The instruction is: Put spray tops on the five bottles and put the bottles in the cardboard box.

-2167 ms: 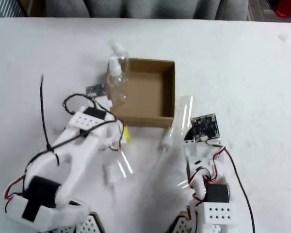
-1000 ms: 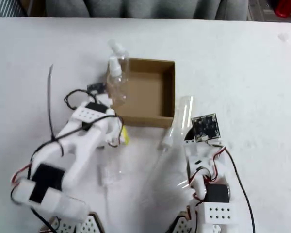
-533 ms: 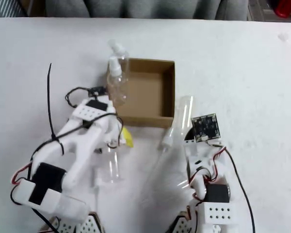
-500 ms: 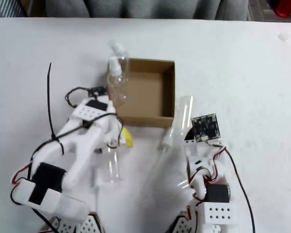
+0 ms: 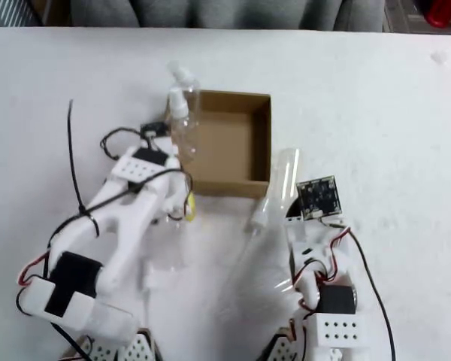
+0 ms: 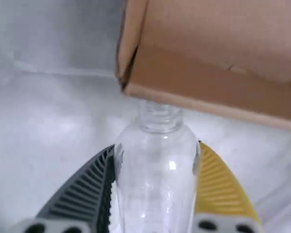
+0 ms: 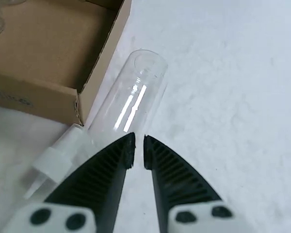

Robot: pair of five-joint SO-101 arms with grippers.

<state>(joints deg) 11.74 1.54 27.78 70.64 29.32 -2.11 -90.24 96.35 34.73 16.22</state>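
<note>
The box (image 5: 229,184) had two capped bottles (image 5: 182,120) upright at its left wall, seemingly inside, the rest of its floor bare. The left gripper (image 6: 155,148) was clamped on a clear bottle (image 6: 157,194) with a bare threaded neck, just beside the box's near left corner. The right gripper (image 7: 135,141), jaws nearly together and holding nothing, hung by a lying bottle (image 7: 131,97) with its spray top on, at the near right corner. Open table (image 5: 376,113) lay to the right

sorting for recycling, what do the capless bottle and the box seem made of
The capless bottle looks like clear, glossy plastic: it is see-through, with bright glints. The cardboard box looks like matte brown cardboard, going by its dull, flat, folded walls.
</note>
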